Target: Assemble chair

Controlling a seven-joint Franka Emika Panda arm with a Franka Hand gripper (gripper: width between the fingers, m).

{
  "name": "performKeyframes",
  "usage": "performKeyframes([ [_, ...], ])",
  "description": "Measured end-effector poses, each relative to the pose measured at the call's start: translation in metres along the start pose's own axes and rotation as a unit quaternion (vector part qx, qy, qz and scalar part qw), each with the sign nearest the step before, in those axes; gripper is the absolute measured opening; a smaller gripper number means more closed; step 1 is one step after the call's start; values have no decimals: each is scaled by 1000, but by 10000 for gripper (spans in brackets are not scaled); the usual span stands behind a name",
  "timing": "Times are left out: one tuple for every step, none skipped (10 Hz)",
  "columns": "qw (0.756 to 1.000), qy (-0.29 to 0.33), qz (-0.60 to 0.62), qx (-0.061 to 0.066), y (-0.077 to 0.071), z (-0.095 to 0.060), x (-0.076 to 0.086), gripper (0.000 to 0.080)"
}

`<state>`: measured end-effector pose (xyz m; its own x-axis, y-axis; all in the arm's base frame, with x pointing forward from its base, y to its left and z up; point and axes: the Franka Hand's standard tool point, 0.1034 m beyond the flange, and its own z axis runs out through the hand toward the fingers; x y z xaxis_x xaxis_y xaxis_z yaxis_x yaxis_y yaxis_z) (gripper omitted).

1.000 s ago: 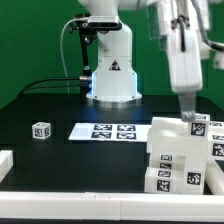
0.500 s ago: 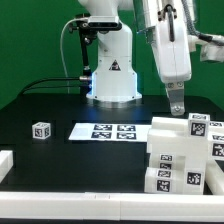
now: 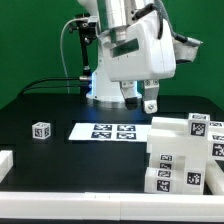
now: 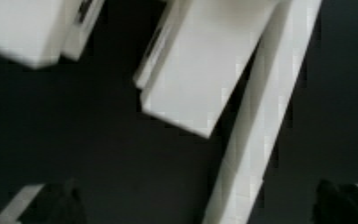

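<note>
- Gripper [image 3: 145,103] hangs above the black table [image 3: 60,110], just past the marker board [image 3: 112,131], carrying nothing that I can see; its fingers are spread open, showing below the wrist housing in the exterior view.
- Behind it, the arm's bulky white body blocks much of the robot base [image 3: 112,75].
- On the exterior view's right I see the chair parts [image 3: 180,155] stacked in a blocky white cluster with tags facing the camera; the frame edge cuts them off.
- My wrist view is badly blurred: only slanted white bars [image 4: 202,70] over dark table show, and I cannot say which pieces they are.
- One small tagged cube [image 3: 40,130] sits alone, well apart, on the exterior view's left.
</note>
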<state>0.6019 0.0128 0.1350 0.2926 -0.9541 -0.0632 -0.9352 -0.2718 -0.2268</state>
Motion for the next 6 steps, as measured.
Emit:
performKeyframes([
  [999,-1,-48,-1,0,1,-2,649],
  [998,0,-68,-1,0,1,0,649],
  [994,0,-110,-1,1,1,0,649],
  [989,0,-151,-1,1,1,0,649],
  [982,0,-191,-1,2,0,4,649],
  [968,-3,-252,-3,16,-4,26,649],
])
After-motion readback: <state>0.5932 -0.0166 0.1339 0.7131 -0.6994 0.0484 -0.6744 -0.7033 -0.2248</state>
